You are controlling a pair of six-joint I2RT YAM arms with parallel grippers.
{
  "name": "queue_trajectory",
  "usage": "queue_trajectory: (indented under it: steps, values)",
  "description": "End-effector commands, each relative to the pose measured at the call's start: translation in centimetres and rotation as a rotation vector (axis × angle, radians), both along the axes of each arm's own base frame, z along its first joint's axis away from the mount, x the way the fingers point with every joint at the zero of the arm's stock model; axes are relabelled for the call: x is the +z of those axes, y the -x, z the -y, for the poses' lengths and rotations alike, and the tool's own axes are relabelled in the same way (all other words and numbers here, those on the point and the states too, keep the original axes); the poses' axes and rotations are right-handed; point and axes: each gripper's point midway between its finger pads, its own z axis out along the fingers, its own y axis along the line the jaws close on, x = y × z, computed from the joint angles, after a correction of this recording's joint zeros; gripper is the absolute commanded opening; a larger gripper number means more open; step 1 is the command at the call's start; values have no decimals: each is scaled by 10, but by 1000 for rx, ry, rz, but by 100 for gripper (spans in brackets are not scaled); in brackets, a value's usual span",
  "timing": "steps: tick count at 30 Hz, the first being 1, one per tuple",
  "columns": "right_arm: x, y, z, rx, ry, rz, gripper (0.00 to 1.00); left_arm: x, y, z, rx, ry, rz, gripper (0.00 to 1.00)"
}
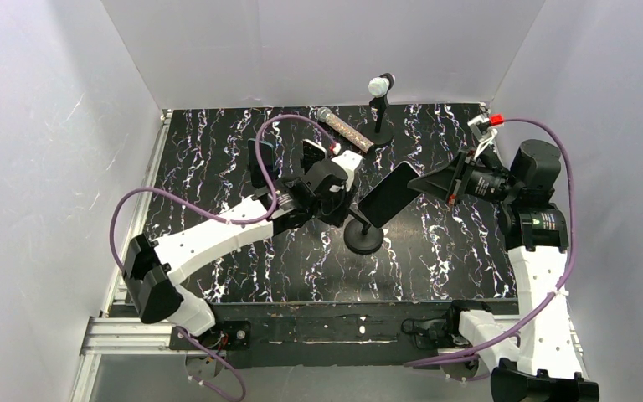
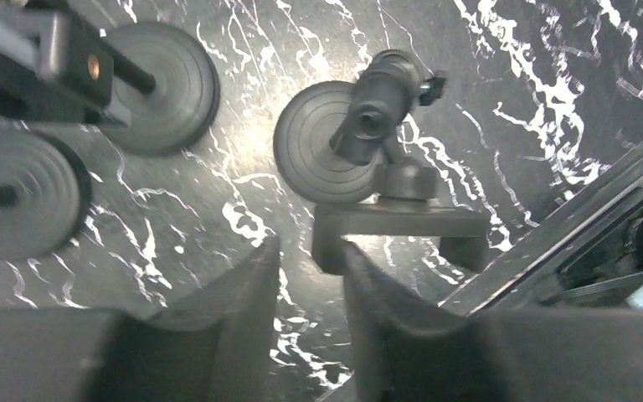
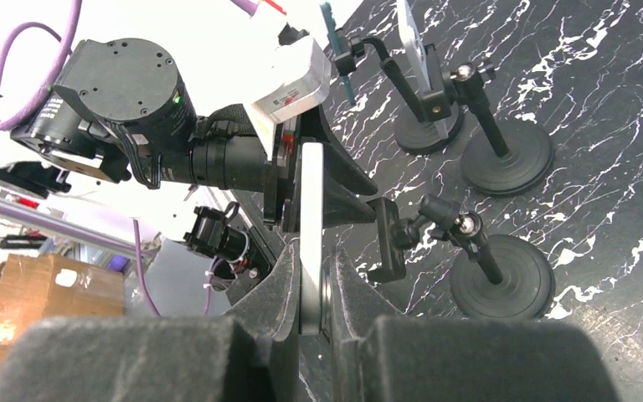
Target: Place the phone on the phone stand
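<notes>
R gripper (image 3: 311, 272) clamped on phone (image 1: 389, 194), tilted over phone stand (image 1: 363, 239) mid-table. L gripper (image 2: 306, 255) fingers slightly apart at stand's bracket, can't tell if gripping.

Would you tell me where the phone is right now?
In the top view the phone is near the centre, tilted in the right gripper, over the stand, with the left gripper just to its left.

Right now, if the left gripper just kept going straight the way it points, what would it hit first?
Probably the phone stand's clamp bracket, which sits just ahead of the left gripper, though depth is hard to judge from the wrist view.
</notes>
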Motion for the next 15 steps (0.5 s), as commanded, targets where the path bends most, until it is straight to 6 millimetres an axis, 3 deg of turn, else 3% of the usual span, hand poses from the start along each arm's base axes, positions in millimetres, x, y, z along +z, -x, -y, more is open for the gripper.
queue_trajectory:
  steps: [1,3,4,6,10,13,15]
  values:
    - [8,12,-9,74,26,100,1,15,8,-9,64,86,-8,47]
    - [8,16,-14,98,36,96,1,15,11,-11,60,92,-8,64]
    - [7,19,-15,100,50,100,1,28,15,-13,36,128,0,77]
    - [8,21,-13,84,65,127,1,34,17,-16,13,152,-15,80]
    - [13,23,-11,50,69,205,1,53,32,-19,-125,288,-42,80]
    - [21,28,-13,83,64,193,1,43,18,-32,-161,240,-34,67]
    - [22,28,-13,78,64,206,1,37,13,-30,-205,217,-41,62]
